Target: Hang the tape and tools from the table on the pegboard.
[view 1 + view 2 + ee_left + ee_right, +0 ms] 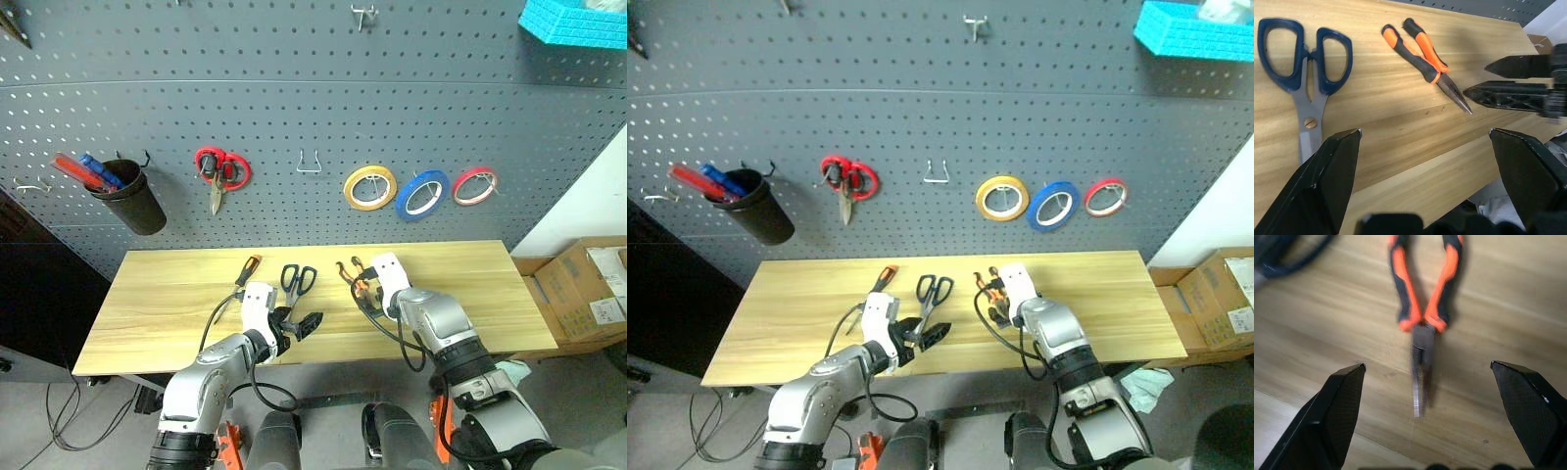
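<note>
Table bears screwdriver, scissors, and seemingly pliers.

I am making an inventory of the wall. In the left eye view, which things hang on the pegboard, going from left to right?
Black cup with pens → red-handled scissors → empty wire hook → yellow tape ring → blue tape → red tape ring.
</note>
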You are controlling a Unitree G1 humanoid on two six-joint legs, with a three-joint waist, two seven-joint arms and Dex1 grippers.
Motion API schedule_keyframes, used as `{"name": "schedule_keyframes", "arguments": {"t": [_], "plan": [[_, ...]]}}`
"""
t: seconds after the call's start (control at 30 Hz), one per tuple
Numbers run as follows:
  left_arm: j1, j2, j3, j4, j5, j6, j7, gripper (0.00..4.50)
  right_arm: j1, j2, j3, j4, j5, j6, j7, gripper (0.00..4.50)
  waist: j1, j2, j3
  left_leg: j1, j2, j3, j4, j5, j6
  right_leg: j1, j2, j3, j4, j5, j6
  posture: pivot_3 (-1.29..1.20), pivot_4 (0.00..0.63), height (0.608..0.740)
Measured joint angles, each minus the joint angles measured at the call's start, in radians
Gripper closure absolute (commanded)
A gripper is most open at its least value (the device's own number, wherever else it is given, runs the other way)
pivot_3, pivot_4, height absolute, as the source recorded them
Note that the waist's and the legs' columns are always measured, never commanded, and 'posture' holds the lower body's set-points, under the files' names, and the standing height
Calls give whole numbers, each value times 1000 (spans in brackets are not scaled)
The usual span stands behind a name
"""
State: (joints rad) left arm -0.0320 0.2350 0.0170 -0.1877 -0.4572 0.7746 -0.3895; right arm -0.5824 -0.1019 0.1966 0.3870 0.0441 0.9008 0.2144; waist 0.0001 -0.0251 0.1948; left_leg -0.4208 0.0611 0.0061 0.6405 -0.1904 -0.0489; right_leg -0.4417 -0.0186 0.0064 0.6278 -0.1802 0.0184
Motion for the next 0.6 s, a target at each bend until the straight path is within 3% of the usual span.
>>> {"name": "schedule_keyframes", "arguments": {"t": [0.23,0.6], "plan": [[11,-44,16,-26,-56,10,-8,0,-94,29,-31,178,-13,-61,-18,49,9,-3,14,0,0,0,-11,-3,6,-2,1,-1,0,-9,-5,162,253,740],[-3,-31,35,-26,-73,12,-16,0,-262,133,-128,436,13,-129,-66,49,14,-3,44,0,3,-3,-12,-5,8,-4,4,-3,0,-10,-7,195,278,740]]}}
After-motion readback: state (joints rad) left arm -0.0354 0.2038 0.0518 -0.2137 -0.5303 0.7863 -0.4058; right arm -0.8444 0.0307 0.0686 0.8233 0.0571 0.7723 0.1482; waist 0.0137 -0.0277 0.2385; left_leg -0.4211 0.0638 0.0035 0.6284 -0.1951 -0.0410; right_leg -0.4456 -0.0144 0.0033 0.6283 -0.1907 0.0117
